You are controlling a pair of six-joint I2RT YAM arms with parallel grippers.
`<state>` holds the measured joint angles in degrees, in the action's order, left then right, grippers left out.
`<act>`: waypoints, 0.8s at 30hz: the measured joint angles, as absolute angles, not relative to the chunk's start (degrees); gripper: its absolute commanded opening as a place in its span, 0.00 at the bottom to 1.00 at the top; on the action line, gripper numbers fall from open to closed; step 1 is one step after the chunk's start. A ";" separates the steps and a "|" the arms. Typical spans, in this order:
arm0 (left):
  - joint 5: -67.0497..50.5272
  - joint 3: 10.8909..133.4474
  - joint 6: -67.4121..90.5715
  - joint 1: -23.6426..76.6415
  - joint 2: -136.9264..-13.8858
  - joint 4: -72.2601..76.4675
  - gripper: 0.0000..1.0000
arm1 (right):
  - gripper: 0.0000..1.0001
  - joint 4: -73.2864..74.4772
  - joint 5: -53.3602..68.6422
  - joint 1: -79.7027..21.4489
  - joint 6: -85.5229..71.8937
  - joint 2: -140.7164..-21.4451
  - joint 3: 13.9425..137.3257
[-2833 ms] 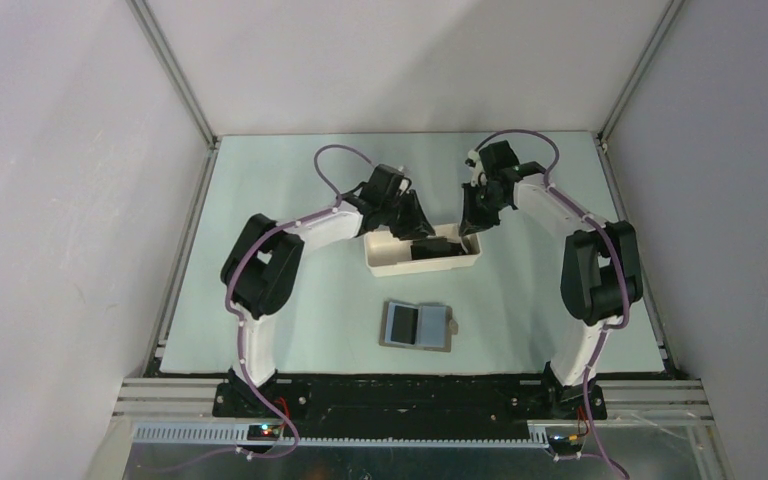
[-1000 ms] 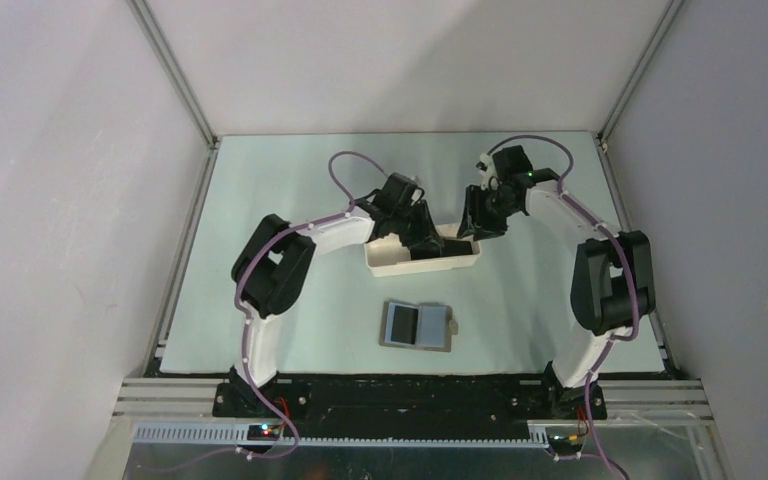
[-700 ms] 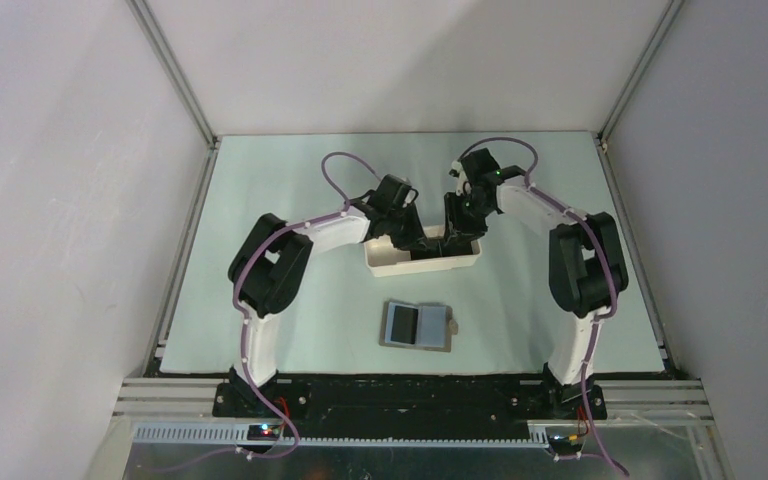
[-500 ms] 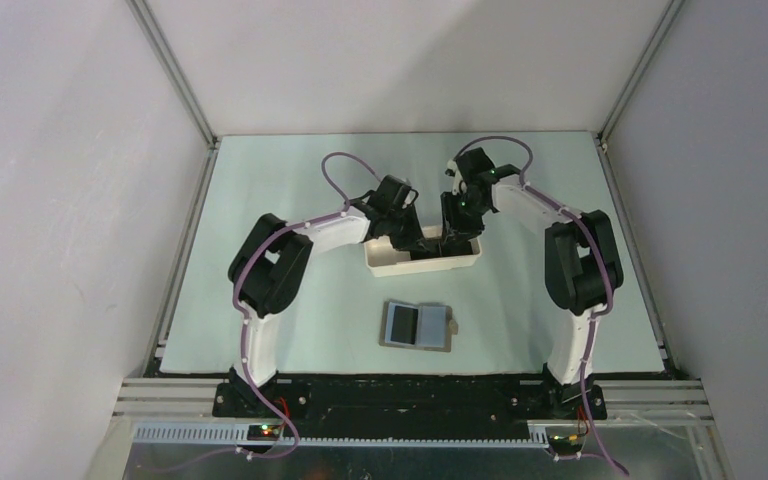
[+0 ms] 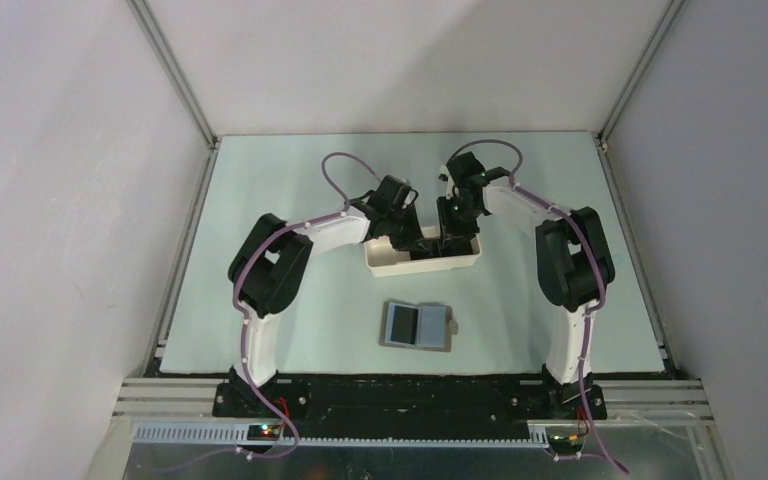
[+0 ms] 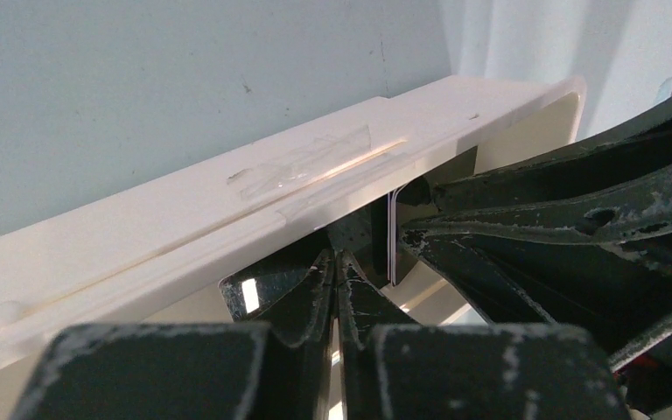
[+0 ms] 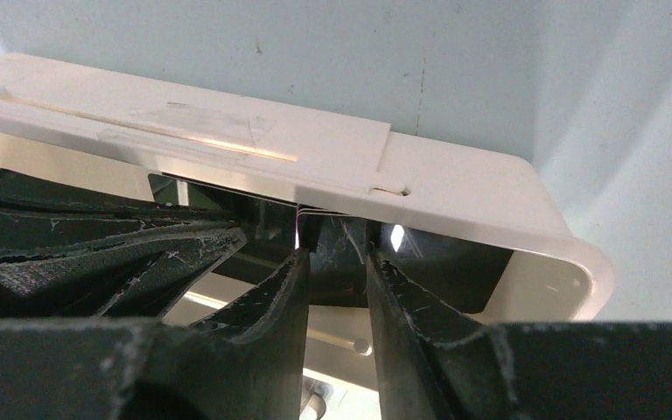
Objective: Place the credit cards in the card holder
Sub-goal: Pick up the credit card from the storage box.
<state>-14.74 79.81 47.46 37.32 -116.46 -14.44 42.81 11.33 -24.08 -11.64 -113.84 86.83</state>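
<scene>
The credit cards lie in a white tray (image 5: 388, 268). One glossy dark card (image 6: 249, 293) shows beside my left fingertips. Another card (image 6: 391, 236) stands on edge just past them, at the tips of the right fingers. My left gripper (image 6: 337, 260) is down in the tray with its jaws pressed together, and I see nothing between them. My right gripper (image 7: 332, 249) is also in the tray with a clear gap between its jaws. A dark card (image 7: 446, 258) lies beyond its tips. The card holder (image 5: 417, 325) lies open on the mat nearer the arm bases, its blue pockets facing up.
The tray's near wall (image 6: 184, 210) and rounded end (image 7: 569, 254) close in both grippers. From above, the left gripper (image 5: 416, 240) and right gripper (image 5: 449, 238) stand very close together. Grey walls surround the pale green mat (image 5: 290, 200).
The right gripper swung left and down into the tray, beside the left one, and its jaws have opened partway. The left jaws have closed. The card holder has not moved.
</scene>
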 measured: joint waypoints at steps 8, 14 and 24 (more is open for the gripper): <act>-14.79 79.81 47.46 37.32 -116.46 -14.52 0.06 | 0.47 42.39 11.27 -24.38 -11.73 -113.84 86.80; -14.92 79.81 47.46 37.32 -116.46 -14.52 0.06 | 0.37 42.33 10.35 -24.43 -11.70 -113.84 86.70; -15.18 79.81 47.44 37.32 -116.49 -14.61 0.06 | 0.23 41.21 8.67 -25.19 -11.60 -113.80 86.67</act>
